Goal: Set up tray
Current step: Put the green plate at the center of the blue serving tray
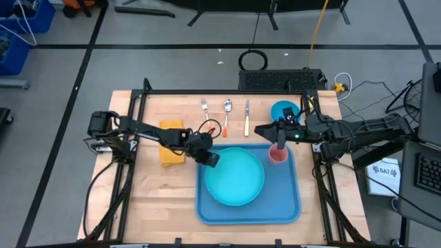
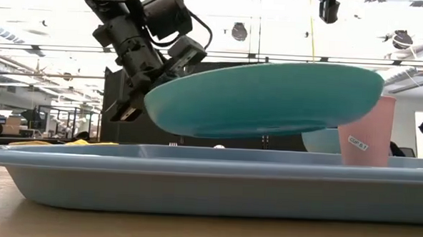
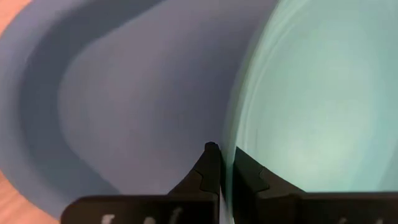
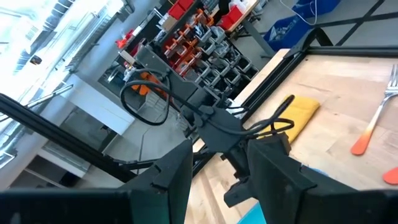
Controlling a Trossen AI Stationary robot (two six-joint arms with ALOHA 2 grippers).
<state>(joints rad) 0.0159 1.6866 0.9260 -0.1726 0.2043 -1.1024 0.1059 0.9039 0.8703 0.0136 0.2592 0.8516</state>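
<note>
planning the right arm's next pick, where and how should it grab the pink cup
Grip the pink cup across its side wall just below the rim, coming from the tray's right edge. It stands upright with its mouth up in the far right corner, and the plate, tilted in the left gripper, crowds its left. The right gripper hovers open nearby.

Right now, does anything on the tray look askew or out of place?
Yes: the plate is tilted over the tray, not lying flat. The left gripper pinches its rim, with that side lower. The pink cup stands upright on the tray; nothing is spilled.
</note>
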